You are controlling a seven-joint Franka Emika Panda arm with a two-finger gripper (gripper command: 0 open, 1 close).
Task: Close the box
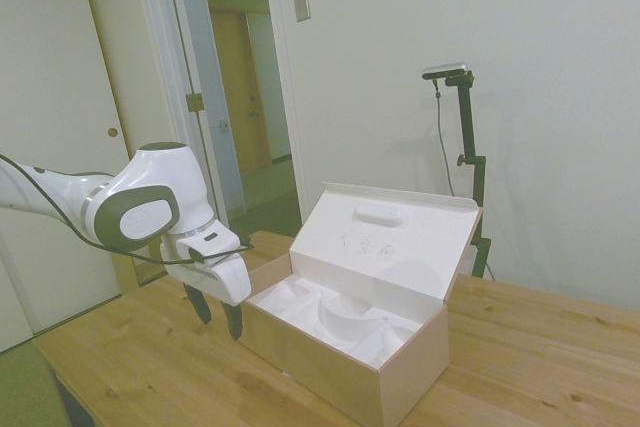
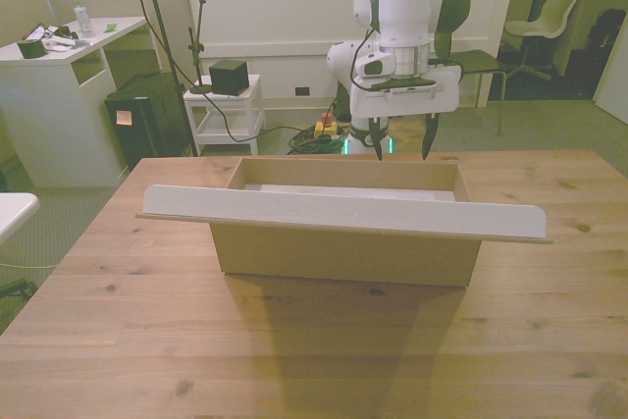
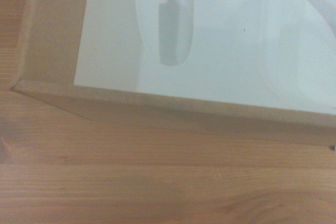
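Box (image 1: 350, 367) sits open at the middle of the bench (image 1: 150, 367), its lid (image 1: 390, 237) leaning back toward the frame's right, while the empty end effector (image 1: 215, 315), fingers spread wide, hangs at lower left beside the wall opposite the hinge, seemingly poised to reach the lid

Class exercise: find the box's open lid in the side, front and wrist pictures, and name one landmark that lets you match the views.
Side view: the lid stands tilted up behind the white insert, right of centre.
Front view: the lid shows as a long pale strip across the box, nearest the camera.
Wrist view: the lid is not in it; only a box corner shows.
Shared landmark: the gripper, at the wall opposite the lid.
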